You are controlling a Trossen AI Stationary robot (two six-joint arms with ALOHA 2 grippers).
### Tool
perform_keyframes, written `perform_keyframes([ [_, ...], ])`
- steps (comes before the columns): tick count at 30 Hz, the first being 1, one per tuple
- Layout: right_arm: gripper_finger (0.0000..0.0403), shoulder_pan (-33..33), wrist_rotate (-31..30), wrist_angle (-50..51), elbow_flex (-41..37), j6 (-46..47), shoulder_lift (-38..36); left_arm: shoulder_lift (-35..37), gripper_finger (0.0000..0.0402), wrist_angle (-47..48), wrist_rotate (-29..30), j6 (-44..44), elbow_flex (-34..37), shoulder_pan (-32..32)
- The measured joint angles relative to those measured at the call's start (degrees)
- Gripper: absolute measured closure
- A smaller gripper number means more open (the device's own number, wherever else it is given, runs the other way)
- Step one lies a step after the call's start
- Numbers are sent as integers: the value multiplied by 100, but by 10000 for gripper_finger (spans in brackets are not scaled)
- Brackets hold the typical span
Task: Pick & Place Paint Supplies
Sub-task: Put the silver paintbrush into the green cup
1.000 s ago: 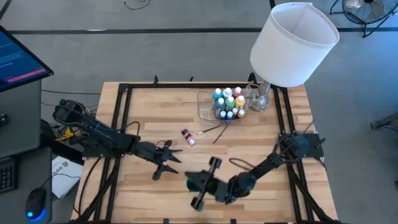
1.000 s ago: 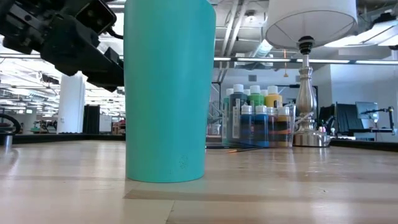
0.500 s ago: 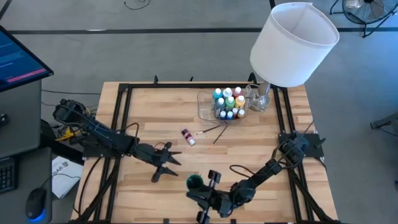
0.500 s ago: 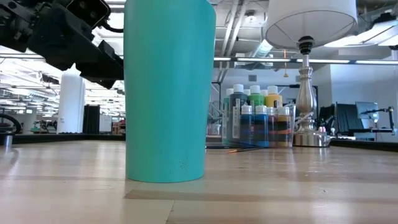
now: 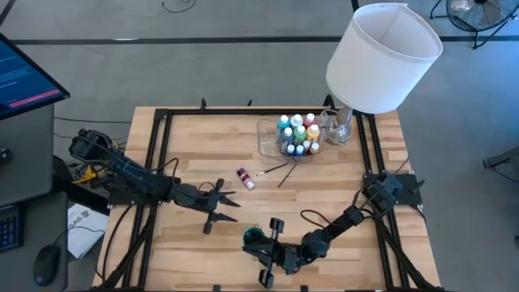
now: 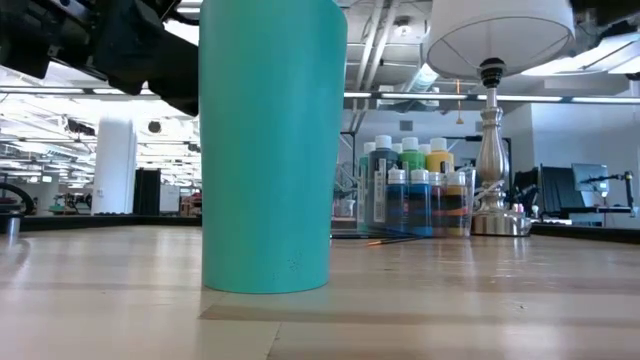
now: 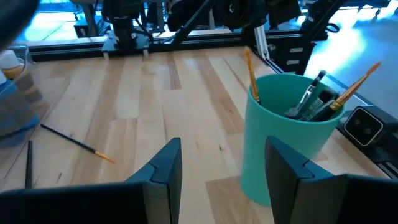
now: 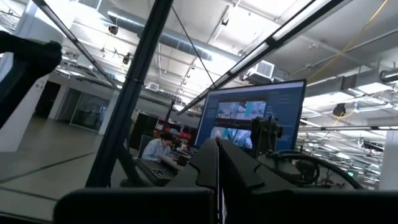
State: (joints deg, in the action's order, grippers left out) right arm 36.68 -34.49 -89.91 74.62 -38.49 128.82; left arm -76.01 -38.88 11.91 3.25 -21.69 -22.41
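Wooden bench [image 5: 186, 138] under my arms: my left tool [image 5: 220, 204] hangs half open, empty, the teal cup [image 5: 253, 236] of brushes [image 7: 314, 99] just ahead of it. My right tool [image 5: 270, 251], pinched shut, is held up higher than that cup. Paint bottles [image 5: 298, 134] stand well beyond both, in the clear tray [image 5: 268, 138].

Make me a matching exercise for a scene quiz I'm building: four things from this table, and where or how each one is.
Things:
1. teal cup
2. paint bottles
3. left gripper
4. lone small bottle

States:
A. lying on bare wood mid-table
B. grouped in the clear tray by the lamp
C. holding brushes
D. fingers apart, empty

Pairs: 1-C, 2-B, 3-D, 4-A
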Motion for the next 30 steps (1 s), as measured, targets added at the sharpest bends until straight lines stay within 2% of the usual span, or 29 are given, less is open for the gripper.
perform_keyframes([
  [10, 403, -414, 318, -2, -123, 443, 1, 0, 280, 51, 15, 39, 1, -43],
  [17, 403, -586, 551, -2, -351, 928, 1, 1, 280, 25, 198, 339, 312, -94],
  [30, 403, -605, 611, -4, -407, 1095, 1, 2, 280, -153, 314, 474, 476, -94],
])
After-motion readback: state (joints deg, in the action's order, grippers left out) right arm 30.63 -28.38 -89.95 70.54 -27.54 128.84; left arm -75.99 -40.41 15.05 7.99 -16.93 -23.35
